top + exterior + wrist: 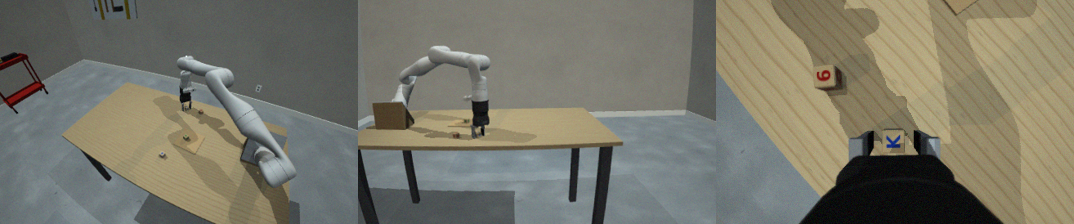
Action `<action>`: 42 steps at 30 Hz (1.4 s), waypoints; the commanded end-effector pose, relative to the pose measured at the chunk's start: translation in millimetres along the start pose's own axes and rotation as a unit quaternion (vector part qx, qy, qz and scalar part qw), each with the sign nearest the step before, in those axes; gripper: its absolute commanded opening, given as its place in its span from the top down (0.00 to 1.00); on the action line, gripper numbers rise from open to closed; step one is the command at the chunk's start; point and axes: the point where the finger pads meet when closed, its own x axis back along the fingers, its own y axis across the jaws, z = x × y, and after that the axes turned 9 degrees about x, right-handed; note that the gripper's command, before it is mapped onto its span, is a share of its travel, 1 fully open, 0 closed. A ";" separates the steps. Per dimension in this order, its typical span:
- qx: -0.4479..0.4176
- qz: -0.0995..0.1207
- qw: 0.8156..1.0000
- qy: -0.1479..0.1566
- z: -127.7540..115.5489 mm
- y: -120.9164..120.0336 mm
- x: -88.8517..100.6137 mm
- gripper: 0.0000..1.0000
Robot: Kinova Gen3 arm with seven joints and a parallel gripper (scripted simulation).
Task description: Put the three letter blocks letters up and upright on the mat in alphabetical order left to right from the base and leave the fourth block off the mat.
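Block K [893, 141], pale wood with a blue letter, sits ungripped between the wide-open hand [894, 146].

The table [123, 123] is light tan wood with fine parallel grain lines, crossed by darker brown shadow patches. On it, the mat [195, 144] is a slightly warmer plain tan. Between the grey fingers of the black gripper [893, 145] sits a pale wooden block [893, 141] with a blue K. Left of it in the wrist view, another pale block [827, 77] carries a red 9. The arm [241, 114] is white. Beyond the table stands a red cart [16, 61] on grey floor [41, 172].
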 end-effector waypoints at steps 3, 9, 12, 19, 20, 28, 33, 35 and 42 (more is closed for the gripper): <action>-0.004 -0.004 1.000 -0.001 -0.5 3.1 -0.9 0.00; -0.004 -0.004 1.000 -0.001 -0.5 3.1 -0.9 0.00; -0.004 -0.004 1.000 -0.001 -0.5 3.1 -0.9 0.00; -0.004 -0.004 1.000 -0.001 -0.5 3.1 -0.9 0.00; -0.004 -0.004 1.000 -0.001 -0.5 3.1 -0.9 0.00; -0.004 -0.004 1.000 -0.001 -0.5 3.1 -0.9 0.21; -0.004 -0.004 1.000 -0.001 -0.5 3.1 -0.9 0.21; -0.004 -0.004 1.000 -0.001 -0.5 3.1 -0.9 0.21; -0.004 -0.004 1.000 -0.001 -0.5 3.1 -0.9 0.51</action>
